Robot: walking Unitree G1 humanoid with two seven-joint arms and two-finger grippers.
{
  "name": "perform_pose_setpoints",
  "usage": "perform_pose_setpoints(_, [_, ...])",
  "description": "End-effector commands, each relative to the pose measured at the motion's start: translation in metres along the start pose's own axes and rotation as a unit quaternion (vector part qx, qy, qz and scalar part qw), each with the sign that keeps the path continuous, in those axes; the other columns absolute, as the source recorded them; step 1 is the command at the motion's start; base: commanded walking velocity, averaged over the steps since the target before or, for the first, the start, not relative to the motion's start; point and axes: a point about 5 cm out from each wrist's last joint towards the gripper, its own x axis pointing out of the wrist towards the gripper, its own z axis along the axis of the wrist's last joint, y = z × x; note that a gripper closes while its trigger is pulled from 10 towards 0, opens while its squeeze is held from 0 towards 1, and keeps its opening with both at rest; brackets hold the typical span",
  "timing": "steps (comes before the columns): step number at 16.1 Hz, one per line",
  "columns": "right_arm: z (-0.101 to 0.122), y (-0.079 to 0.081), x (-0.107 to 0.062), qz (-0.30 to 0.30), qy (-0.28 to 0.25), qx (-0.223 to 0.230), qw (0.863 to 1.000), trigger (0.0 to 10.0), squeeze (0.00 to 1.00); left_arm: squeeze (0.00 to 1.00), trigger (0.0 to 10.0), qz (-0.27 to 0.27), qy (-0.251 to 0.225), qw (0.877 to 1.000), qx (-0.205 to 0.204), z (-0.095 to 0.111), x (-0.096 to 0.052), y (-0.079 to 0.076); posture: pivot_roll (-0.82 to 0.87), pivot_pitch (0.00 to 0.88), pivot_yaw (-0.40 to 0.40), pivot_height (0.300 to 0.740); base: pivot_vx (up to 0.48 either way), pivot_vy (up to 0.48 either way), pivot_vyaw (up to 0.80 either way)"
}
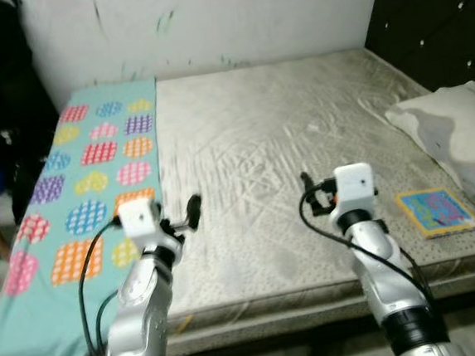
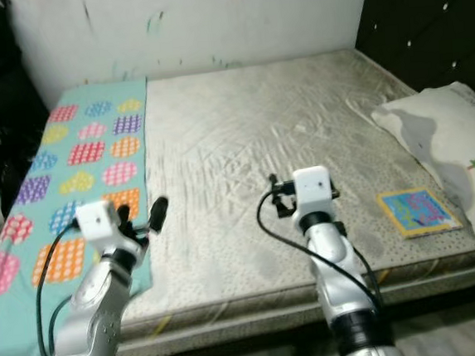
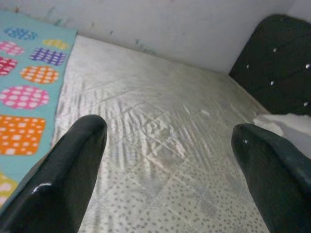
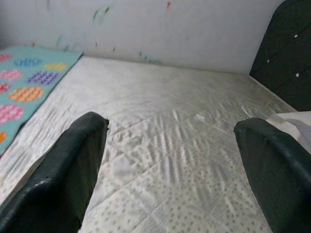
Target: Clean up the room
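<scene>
1. Grippers come first, nearest to us: our left gripper hangs above the near part of the bare grey quilted mattress, just beside the mattress's seam with the blanket, and its two black fingers stand wide apart with nothing between them.
2. Our right gripper hovers over the mattress's near middle, its fingers likewise spread and empty.
3. Near the mattress's front right corner we see a thin square picture book with a yellow border and a blue cover, lying flat on the mattress and just beside the pillow.
4. Beyond the book, a white pillow with grey patches and a small green tree print rests along the mattress's right edge.
5. Along the mattress's left side lies a turquoise blanket patterned with coloured dotted patches, running from the near edge to the far end.
6. Behind the mattress stands a white wall with faint coloured marks.
7. At the mattress's far right rises a black tufted headboard.
</scene>
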Motion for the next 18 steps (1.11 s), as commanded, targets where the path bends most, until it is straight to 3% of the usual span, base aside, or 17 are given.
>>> perform_pose_setpoints(1, [0.0071,0.0057,0.003,0.006,-0.013,0.004,1.0,10.0,0.0,0.0,10.0,0.0,-0.012,1.0,0.001,0.0057,-0.0006,0.0024,-0.1,0.0,0.028,0.74,0.0,0.0,0.0])
perform_pose_setpoints(13, [0.0047,0.0052,0.0018,0.003,-0.008,0.005,1.0,10.0,0.0,0.0,10.0,0.003,-0.009,1.0,0.002,0.0057,-0.0009,0.0043,-0.1,0.0,0.027,0.74,0.289,0.0,0.0])
perform_pose_setpoints(18, [0.0074,-0.0021,0.0044,-0.007,-0.012,0.001,1.0,10.0,0.0,0.0,10.0,0.017,-0.011,1.0,-0.004,0.0066,-0.0008,0.0064,-0.1,0.0,0.028,0.74,0.0,0.0,0.0])
